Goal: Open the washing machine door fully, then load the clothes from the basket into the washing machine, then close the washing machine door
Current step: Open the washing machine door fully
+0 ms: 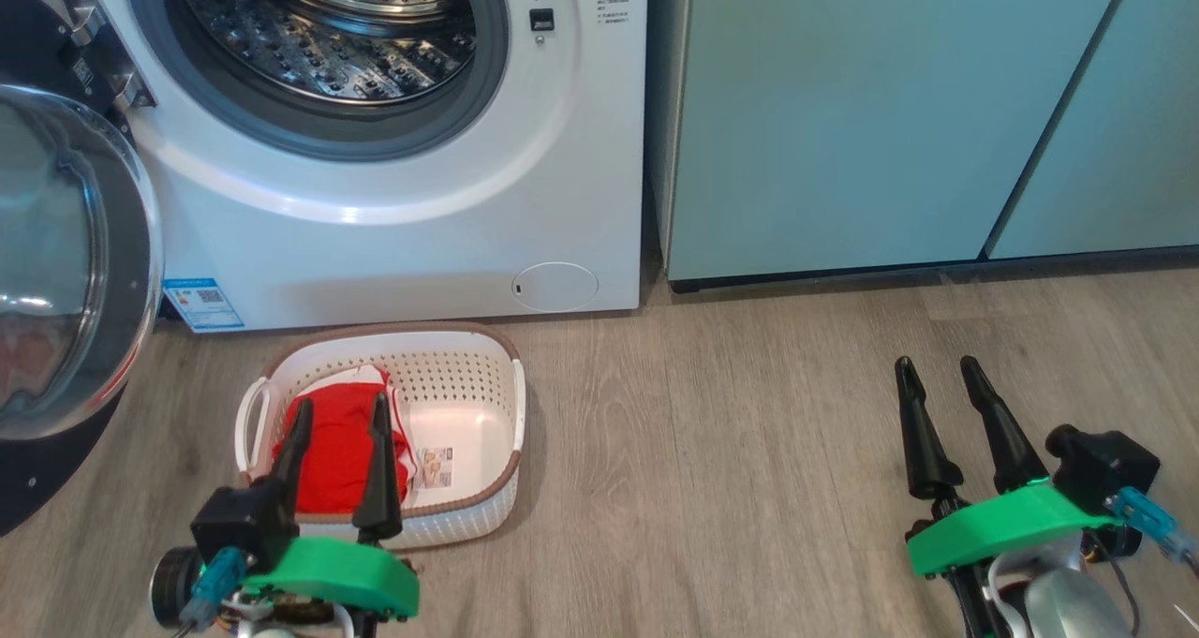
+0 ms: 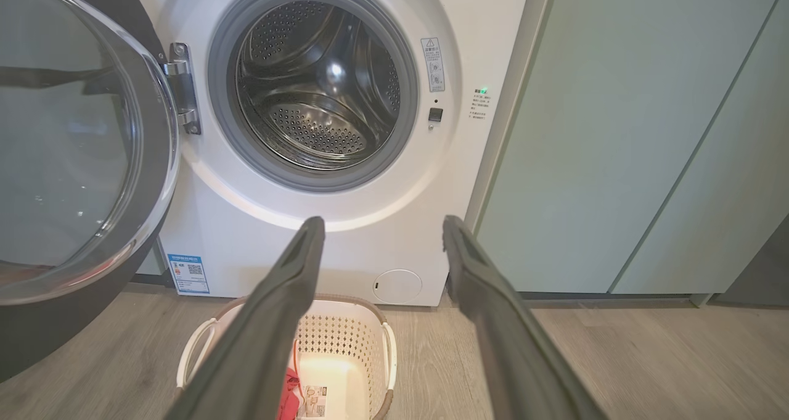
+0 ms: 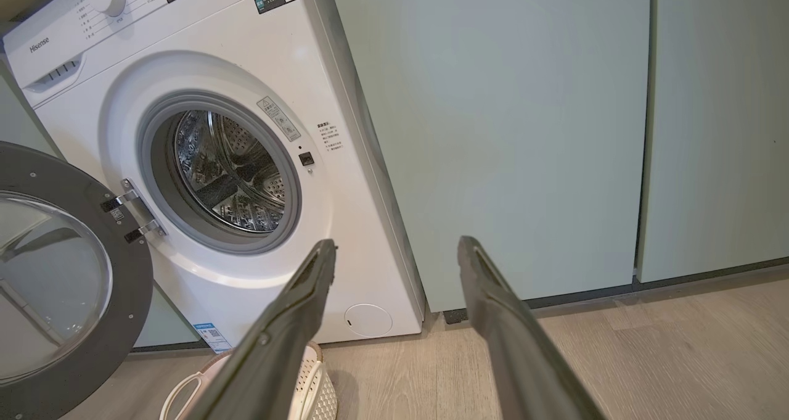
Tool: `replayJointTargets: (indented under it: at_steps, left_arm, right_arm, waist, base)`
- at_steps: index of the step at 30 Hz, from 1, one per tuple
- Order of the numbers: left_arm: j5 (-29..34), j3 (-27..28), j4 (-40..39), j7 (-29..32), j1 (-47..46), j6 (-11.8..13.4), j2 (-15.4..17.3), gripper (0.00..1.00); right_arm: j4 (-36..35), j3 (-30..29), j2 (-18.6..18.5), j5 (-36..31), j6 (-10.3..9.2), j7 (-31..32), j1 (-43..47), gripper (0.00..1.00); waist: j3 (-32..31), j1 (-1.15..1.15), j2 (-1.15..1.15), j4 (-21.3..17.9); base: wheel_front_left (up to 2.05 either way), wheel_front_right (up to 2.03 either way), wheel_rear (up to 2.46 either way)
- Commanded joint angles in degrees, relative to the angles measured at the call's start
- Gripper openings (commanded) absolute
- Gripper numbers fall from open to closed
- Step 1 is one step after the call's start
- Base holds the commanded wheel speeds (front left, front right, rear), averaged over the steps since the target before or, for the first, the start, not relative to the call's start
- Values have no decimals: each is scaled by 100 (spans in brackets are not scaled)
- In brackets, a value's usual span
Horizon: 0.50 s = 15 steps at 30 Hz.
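Observation:
The white washing machine [image 1: 393, 235] stands at the upper left with its steel drum exposed. Its round black-rimmed glass door [image 1: 66, 263] hangs swung wide to the left on its hinge, also seen as the door [image 2: 68, 161] and the door [image 3: 55, 284]. On the floor in front sits the cream basket [image 1: 468, 376] with red clothes [image 1: 342, 446] in its left half. My left gripper [image 1: 342, 408] hovers open above the clothes, holding nothing. My right gripper [image 1: 937, 368] is open over bare floor far to the right.
Pale teal cabinets [image 1: 890, 113] stand right of the washer, with a dark gap beneath them. Grey wood-look floor [image 1: 731, 451] stretches between the basket and my right arm. The basket [image 2: 345, 340] lies below and to the left of the washer's round flap [image 2: 397, 286].

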Motion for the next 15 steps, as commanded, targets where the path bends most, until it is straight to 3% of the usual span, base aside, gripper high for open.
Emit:
replayJointTargets:
  at_steps: [1,15]
  left_arm:
    - [4,140,-210,-28,-172,45,46,100]
    - [-86,92,-114,-28,-152,228,46,100]
  right_arm:
    - [-218,113,9,23,0,-77,-87,100]
    - [-215,143,9,12,0,-77,-78,100]
  waist:
    - [-5,0,0,16]
    - [-19,0,0,98]
  base:
    - [0,0,0]
    - [0,0,0]
